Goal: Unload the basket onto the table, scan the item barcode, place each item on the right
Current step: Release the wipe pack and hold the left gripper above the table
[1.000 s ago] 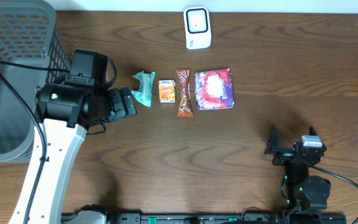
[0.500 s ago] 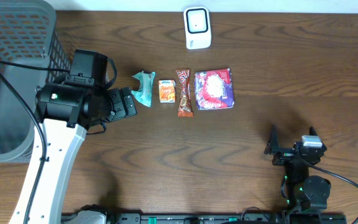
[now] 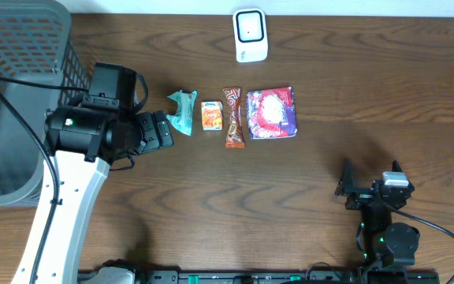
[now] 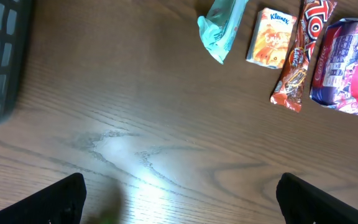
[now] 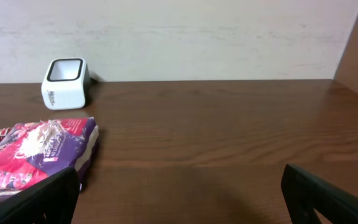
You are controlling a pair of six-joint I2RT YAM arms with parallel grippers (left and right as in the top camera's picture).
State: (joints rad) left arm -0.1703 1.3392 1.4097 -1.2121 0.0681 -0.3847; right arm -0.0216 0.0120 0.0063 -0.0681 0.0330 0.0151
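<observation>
Lying ahead of spread left fingers (image 4: 55, 202): teal packet (image 4: 224, 28).

Grey mesh basket (image 3: 22, 39) at left of table (image 3: 251, 197).

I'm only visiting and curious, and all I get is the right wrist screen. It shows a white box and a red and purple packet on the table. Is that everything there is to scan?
Observer: No. Left of that packet three more things lie in a row: a brown snack bar, a small orange pack and a teal wrapper.
Operator: Is anything picking them up?
Observer: Not yet. The left claw is open near the teal wrapper and holds nothing.
Operator: Anything else over there?
Observer: A grey mesh basket stands at the far left of the table.
</observation>
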